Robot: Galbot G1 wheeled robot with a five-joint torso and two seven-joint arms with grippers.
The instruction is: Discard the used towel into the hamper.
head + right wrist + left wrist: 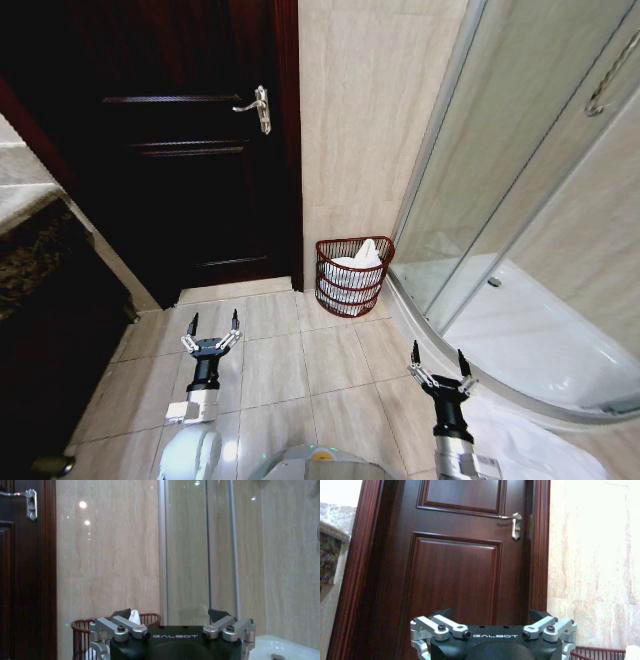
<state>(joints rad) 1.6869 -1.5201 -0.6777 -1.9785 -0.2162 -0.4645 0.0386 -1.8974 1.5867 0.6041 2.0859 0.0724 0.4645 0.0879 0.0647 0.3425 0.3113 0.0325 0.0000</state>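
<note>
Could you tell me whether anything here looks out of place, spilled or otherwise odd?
Nothing stands out. The hamper stands upright on the tiled floor in the corner between the wall and the shower enclosure, with a white towel inside it. The left gripper and right gripper hang open and empty.
</note>
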